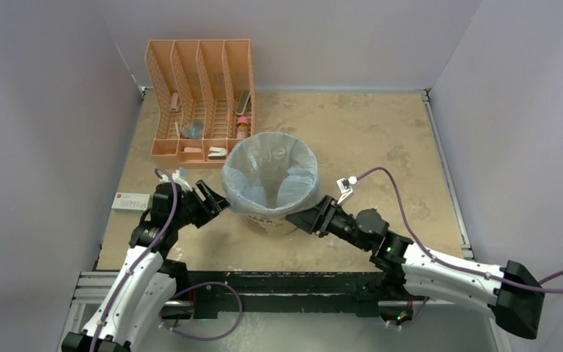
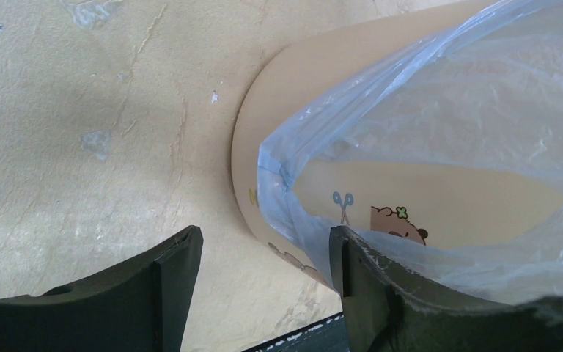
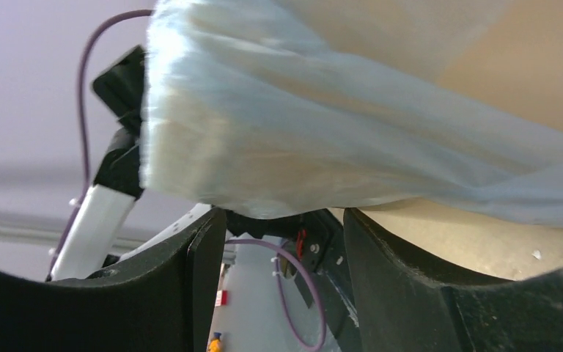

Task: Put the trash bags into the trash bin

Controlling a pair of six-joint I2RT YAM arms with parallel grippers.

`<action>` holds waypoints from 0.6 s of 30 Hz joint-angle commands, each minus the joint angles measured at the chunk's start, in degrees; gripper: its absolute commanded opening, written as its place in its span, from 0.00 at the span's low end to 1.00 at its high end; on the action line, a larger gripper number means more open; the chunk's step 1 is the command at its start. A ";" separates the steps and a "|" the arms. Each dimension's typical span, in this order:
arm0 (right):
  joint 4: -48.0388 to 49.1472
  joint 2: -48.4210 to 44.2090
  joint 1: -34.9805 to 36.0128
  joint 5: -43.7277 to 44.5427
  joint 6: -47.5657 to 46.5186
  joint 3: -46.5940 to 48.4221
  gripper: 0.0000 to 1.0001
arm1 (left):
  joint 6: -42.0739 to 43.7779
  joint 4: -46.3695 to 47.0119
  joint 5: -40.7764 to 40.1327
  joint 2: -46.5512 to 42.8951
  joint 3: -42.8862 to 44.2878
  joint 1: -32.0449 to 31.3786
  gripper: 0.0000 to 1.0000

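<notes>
1. While both arms reach in from the near edge, the left gripper [image 1: 216, 202] sits just beside the left wall of the bin [image 1: 267, 222]. Its jaws are apart with nothing pinched, and bare table [image 2: 81, 147] shows through the gap in its wrist view.
2. Look at its inner finger [image 2: 366, 279]: blue film lies behind it, close but not clamped.
3. Over on the other side, the right gripper [image 1: 295, 218] noses in at the bin's near-right wall, jaws apart too. The hem of the bag [image 3: 300, 132] hangs just above its gap, not between the fingers.
4. Now the bag itself: it's down inside the bin, mouth spread wide and folded out over the rim all round, its body hanging along the bin's upright axis.
5. So here's what matters: the bag lies to the right of the left gripper and to the left of the right one, with the bin squarely between them. Both are close, and the left one looks nearer since film lies just behind its finger. By my reading, the job is nearly done, and what's left is tucking the hem down the outer wall, not a carry.
6. Farther back, the orange organiser [image 1: 198, 95] stands beyond the bin's far-left side, apart from it and out of play.
</notes>
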 commanded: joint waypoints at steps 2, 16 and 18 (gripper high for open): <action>3.68 3.65 0.88 6.64 4.04 2.68 0.62 | -0.89 0.11 -1.85 -1.45 0.58 0.26 0.67; 9.90 -1.92 1.84 -0.70 2.75 -3.84 0.61 | -1.37 -3.54 -5.27 -4.87 1.84 0.26 0.69; 9.62 -2.24 2.81 1.50 3.10 -3.97 0.61 | -1.65 -4.23 -6.13 -6.03 1.98 0.26 0.70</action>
